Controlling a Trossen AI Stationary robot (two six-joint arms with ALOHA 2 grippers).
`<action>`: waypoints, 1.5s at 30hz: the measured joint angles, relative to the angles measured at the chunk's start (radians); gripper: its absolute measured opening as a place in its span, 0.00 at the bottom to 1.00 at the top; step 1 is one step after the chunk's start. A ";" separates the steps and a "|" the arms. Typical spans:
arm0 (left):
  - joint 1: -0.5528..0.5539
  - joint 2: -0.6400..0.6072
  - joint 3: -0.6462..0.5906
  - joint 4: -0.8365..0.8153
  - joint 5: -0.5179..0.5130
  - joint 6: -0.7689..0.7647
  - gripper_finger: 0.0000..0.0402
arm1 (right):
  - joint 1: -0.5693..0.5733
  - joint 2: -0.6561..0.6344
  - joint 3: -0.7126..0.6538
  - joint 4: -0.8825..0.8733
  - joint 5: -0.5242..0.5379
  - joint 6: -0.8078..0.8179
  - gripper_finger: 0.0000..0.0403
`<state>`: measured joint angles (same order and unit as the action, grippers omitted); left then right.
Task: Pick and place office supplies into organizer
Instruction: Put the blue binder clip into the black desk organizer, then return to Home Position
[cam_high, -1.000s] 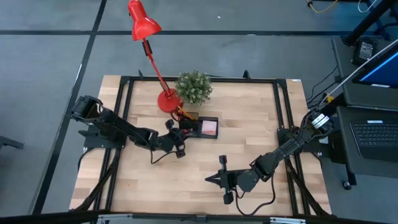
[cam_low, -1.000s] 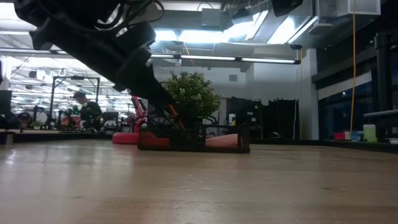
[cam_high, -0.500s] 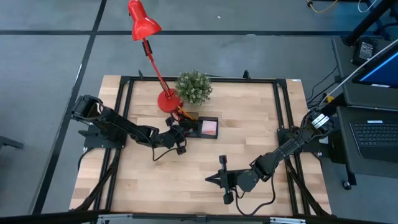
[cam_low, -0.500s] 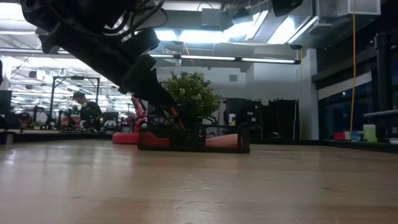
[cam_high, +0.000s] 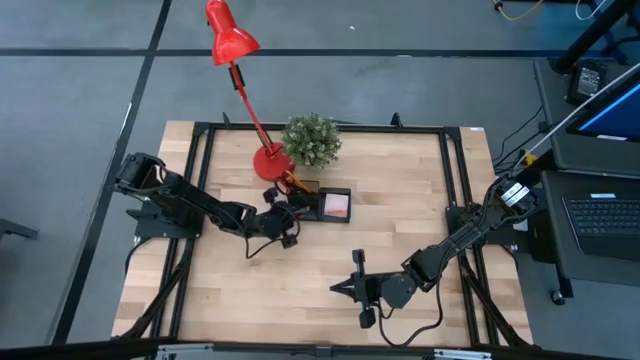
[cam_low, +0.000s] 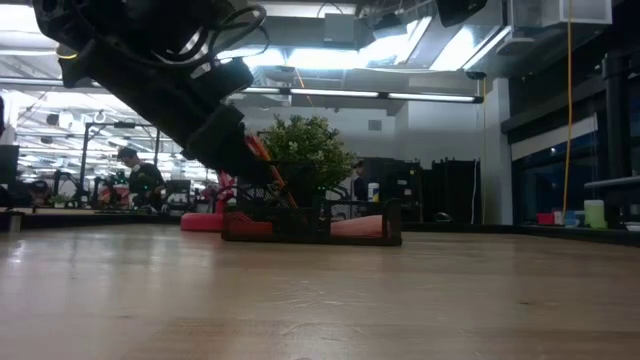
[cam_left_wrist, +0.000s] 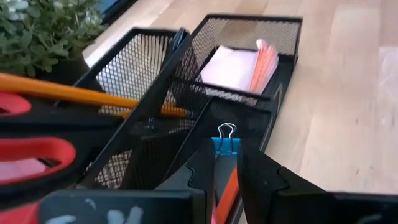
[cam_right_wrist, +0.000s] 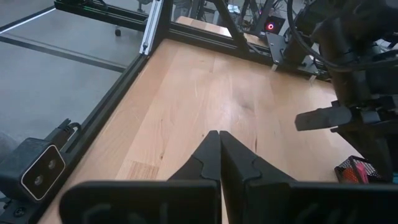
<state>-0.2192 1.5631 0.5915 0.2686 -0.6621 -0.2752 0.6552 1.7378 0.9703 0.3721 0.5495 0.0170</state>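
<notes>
The left gripper (cam_left_wrist: 225, 171) is grasping a small blue binder clip (cam_left_wrist: 225, 144) between its fingers, hovering over the near-left compartment of the black mesh organizer (cam_left_wrist: 249, 74). In the high view this gripper (cam_high: 281, 215) is sitting at the organizer's (cam_high: 330, 204) left side, near the middle of the tabletop (cam_high: 400, 230). The pink sticky-note pad (cam_left_wrist: 239, 62) is lying in the organizer's right compartment, and orange pencils (cam_left_wrist: 93, 96) and red-handled scissors (cam_left_wrist: 37, 149) are leaning out of the compartments to its left. What looks like an orange strip is showing under the clip, though it is hard to make out. The green plant (cam_high: 312, 138) and the red lamp (cam_high: 232, 35) are standing just beyond the organizer. The right gripper (cam_right_wrist: 219, 146) is resting clenched over the near part of the tabletop, well apart from the organizer.
</notes>
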 joint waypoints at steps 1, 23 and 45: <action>0.000 0.000 0.000 -0.011 0.000 -0.005 0.12 | 0.000 0.000 0.000 0.000 0.000 0.000 0.00; 0.045 0.000 0.000 -0.080 0.058 -0.026 0.12 | 0.000 0.000 0.000 0.001 0.000 0.000 0.00; 0.045 0.000 0.000 -0.081 0.067 -0.052 0.27 | 0.000 0.000 0.000 0.001 0.000 0.000 0.00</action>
<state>-0.1738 1.5635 0.5915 0.1877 -0.5952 -0.3270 0.6552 1.7378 0.9703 0.3729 0.5494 0.0174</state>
